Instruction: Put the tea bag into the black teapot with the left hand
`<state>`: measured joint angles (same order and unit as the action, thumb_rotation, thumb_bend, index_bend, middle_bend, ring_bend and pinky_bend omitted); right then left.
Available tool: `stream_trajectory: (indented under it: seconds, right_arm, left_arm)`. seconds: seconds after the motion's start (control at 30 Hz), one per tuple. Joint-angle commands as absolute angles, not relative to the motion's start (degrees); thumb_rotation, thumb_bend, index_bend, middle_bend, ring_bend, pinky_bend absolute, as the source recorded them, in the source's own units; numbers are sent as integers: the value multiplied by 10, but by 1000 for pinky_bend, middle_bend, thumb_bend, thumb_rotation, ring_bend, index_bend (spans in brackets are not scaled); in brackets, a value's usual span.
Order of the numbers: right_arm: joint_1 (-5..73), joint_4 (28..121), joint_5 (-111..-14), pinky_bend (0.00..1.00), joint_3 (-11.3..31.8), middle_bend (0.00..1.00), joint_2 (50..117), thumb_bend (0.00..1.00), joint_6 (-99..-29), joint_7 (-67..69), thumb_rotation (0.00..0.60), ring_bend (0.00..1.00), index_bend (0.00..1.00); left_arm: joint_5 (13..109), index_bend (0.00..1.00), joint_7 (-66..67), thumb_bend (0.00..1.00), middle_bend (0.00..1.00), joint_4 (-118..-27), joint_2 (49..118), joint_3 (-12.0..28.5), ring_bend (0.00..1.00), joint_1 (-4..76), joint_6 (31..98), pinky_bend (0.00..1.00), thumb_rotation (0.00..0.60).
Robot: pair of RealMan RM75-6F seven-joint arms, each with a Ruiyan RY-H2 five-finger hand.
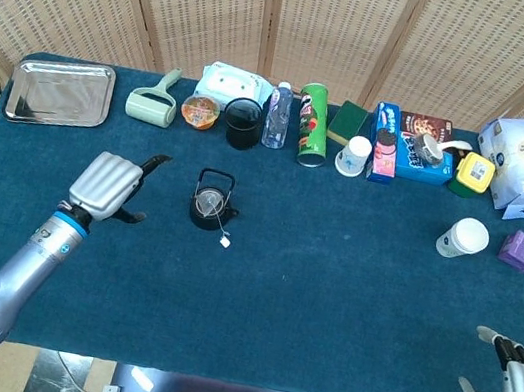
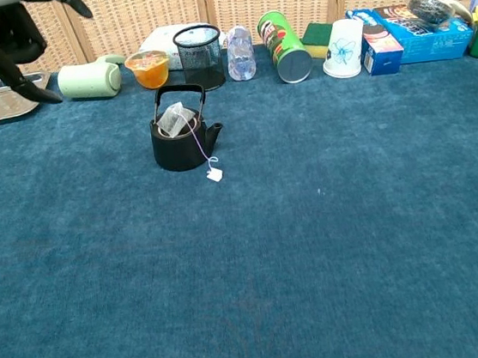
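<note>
Matt black teapot point(image 2: 182, 144), shiny metal tray point(image 1: 60, 91), napped blue cloth-covered table point(image 2: 318, 265), woven cane screen point(image 1: 323, 24).

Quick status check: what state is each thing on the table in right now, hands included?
tea bag: in the teapot, tag on the cloth.
black teapot: upright, lid off, handle raised.
left hand: empty, clear of the teapot.
right hand: empty, fingers apart.
white paper cup: upright, lidded.
green can: lying down.
</note>
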<state>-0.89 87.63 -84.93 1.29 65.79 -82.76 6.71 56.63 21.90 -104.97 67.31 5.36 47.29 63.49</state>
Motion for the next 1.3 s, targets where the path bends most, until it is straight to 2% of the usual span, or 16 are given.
stream_trajectory:
  seconds: [0.03, 0.1, 0.2, 0.3, 0.63, 1.3]
  right_arm:
    - [-9, 877, -849, 234, 13, 310, 658, 237, -827, 66, 600, 279, 223]
    - [-9, 879, -848, 235, 12, 310, 658, 237, -827, 64, 600, 279, 223]
    - [-10, 880, -846, 235, 11, 312, 657, 238, -828, 63, 600, 279, 223]
    - [-12, 880, -845, 235, 11, 314, 656, 238, -829, 63, 600, 279, 223]
    - [-16, 878, -839, 236, 10, 326, 657, 238, -833, 66, 600, 279, 230]
    - [-28, 865, -828, 240, 10, 331, 657, 237, -840, 82, 600, 280, 231]
  left_arm:
    - [563, 186, 228, 368, 993, -1047, 667, 52, 942, 476, 618, 900, 600]
    - [550, 186, 245, 558, 1000, -1046, 666, 51, 977, 486, 594, 926, 600]
    - [513, 186, 269, 669, 1000, -1041, 667, 53, 998, 507, 555, 941, 600]
    - [466, 186, 288, 709, 1000, -1033, 675, 55, 1000, 531, 516, 945, 600]
    - [378, 186, 329, 727, 1000, -1003, 708, 49, 1000, 588, 468, 947, 600]
    - [313, 185, 338, 715, 1000, -936, 780, 34, 1000, 645, 445, 947, 600]
